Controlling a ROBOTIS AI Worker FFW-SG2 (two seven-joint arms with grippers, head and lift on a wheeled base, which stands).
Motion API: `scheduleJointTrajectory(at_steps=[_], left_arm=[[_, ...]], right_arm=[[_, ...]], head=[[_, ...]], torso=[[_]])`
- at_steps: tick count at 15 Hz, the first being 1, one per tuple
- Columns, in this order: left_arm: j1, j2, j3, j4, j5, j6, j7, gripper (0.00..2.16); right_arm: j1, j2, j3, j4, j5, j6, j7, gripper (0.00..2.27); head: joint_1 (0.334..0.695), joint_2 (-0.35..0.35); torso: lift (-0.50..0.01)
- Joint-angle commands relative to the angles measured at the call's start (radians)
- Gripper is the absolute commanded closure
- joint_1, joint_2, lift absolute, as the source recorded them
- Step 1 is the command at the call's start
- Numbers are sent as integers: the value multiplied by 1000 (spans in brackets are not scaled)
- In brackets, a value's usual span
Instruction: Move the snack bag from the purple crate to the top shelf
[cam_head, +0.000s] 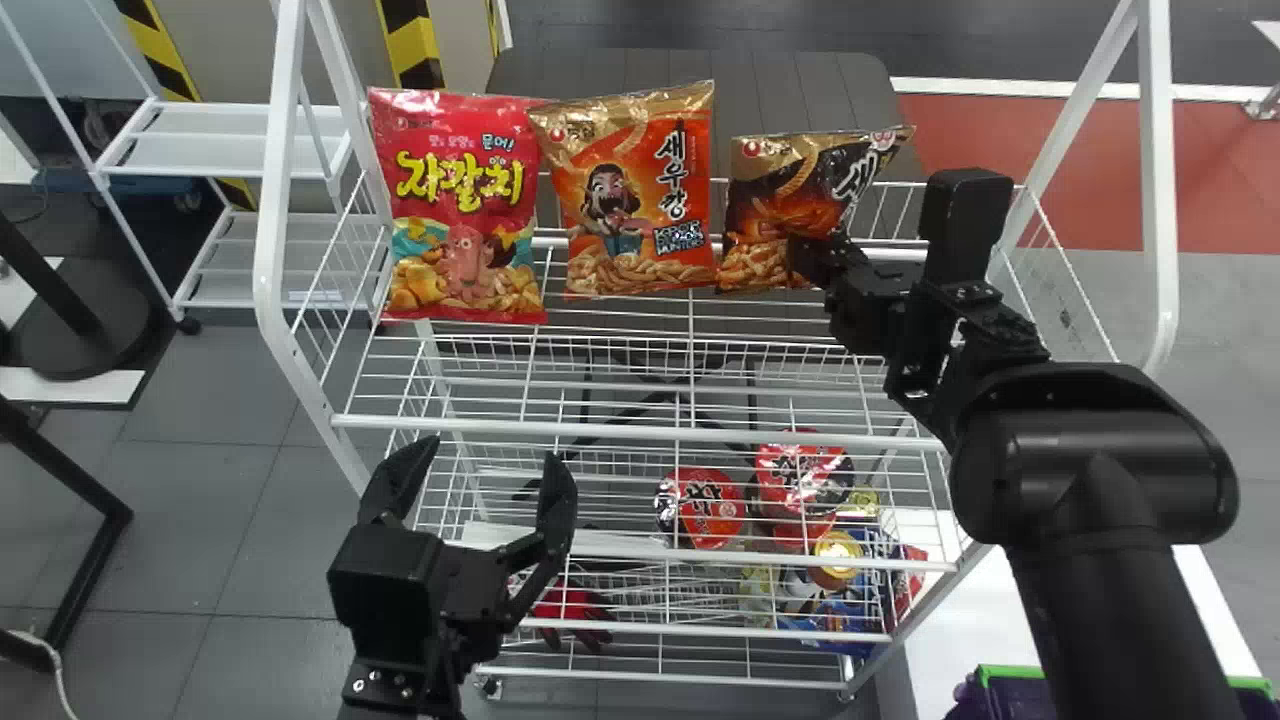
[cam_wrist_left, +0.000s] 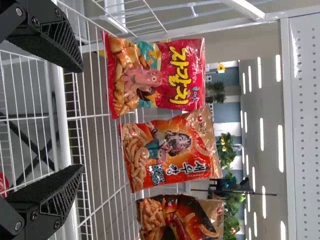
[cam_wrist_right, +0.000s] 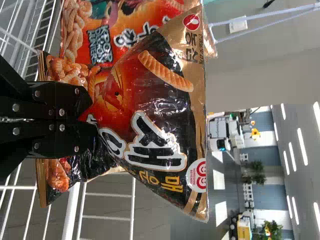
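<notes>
At 2 o'clock in the head view, my right hand (cam_head: 818, 262) is narrow, pinching the dark snack bag (cam_head: 775, 205) low on its body. It is at the top shelf (cam_head: 600, 430), near 1 o'clock; whether it bears on the wire I cannot tell. Beside it towards 12 is an orange bag (cam_head: 635, 195), then a red bag (cam_head: 462, 205) at 10. My left hand (cam_head: 490, 465) is at 7 o'clock, its 2 fingers wide apart with nothing between them.

The right wrist view gives me the creases where my 2 fingers grip, and the dark bag overlapping the orange 1. The head view gives me 2 red cups (cam_head: 705, 508) lower down at 5 o'clock and the purple crate (cam_head: 1005, 700) between 4 and 5.
</notes>
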Motion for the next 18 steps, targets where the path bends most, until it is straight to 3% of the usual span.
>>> scheduleJointTrajectory(at_steps=[1, 10, 12, 13, 15, 16, 17, 18], left_arm=[[-6, 0, 1, 4, 4, -4, 0, 147], [-18, 0, 1, 10, 10, -4, -6, 147], [-18, 0, 1, 13, 10, -4, -6, 147], [-18, 0, 1, 15, 10, -4, -6, 147], [-20, -1, 1, 16, 12, -4, -6, 147], [-20, -1, -1, 15, 10, -4, -6, 147], [-20, -1, -1, 15, 12, -4, -6, 147], [-20, 0, -1, 16, 10, -4, -6, 147]], right_arm=[[-5, 4, 2, 19, 7, -1, -16, 1463], [-8, 4, 6, 74, 21, -78, -64, 1453], [-9, 4, 8, 80, 24, -87, -75, 1366], [-9, 4, 8, 80, 26, -87, -87, 1251], [-8, 4, 14, 80, 24, -81, -98, 799], [-5, 4, 15, 79, 24, -78, -99, 427], [2, 4, 23, 77, 22, -78, -101, 201], [5, 4, 26, 76, 22, -78, -114, 167]], head=[[695, -14], [695, -26], [695, -30], [695, -33], [695, -36], [695, -36], [695, -36], [695, -35]], torso=[[1], [1], [1], [1], [1], [1], [1], [1]])
